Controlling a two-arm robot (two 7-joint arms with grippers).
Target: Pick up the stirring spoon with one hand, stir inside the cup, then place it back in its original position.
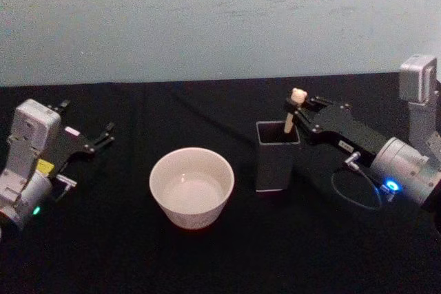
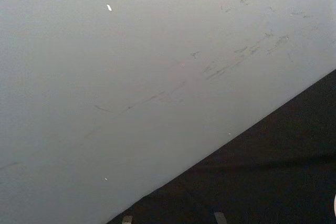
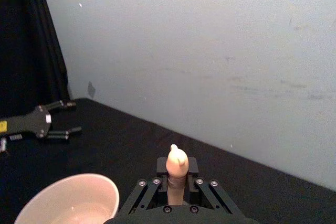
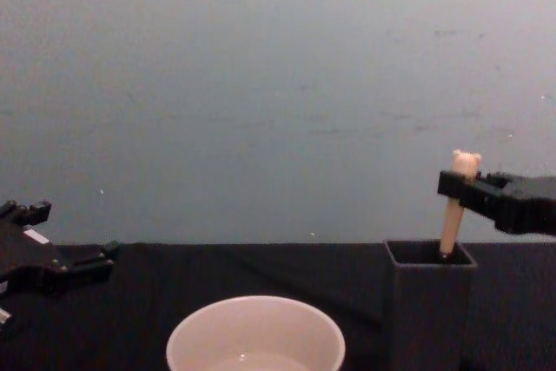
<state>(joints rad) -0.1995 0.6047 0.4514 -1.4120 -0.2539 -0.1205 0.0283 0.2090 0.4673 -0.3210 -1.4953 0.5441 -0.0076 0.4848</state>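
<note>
Table (image 1: 207,266): flat top covered in black cloth, running back to a pale wall. Two items sit directly on the cloth. Cup (image 1: 191,187): cream, wide, thick rim, upright, mouth up, about centre and toward the front. Holder (image 1: 277,156): dark grey, square mouth, upright, on the cup's right and slightly farther back. They're close, not touching, with a strip of cloth between them.

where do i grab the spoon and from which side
The spoon's wooden handle just under the bear head: it alone stands above the holder, near upright. Come level from the right, as the right tool does, closed on it there.
</note>
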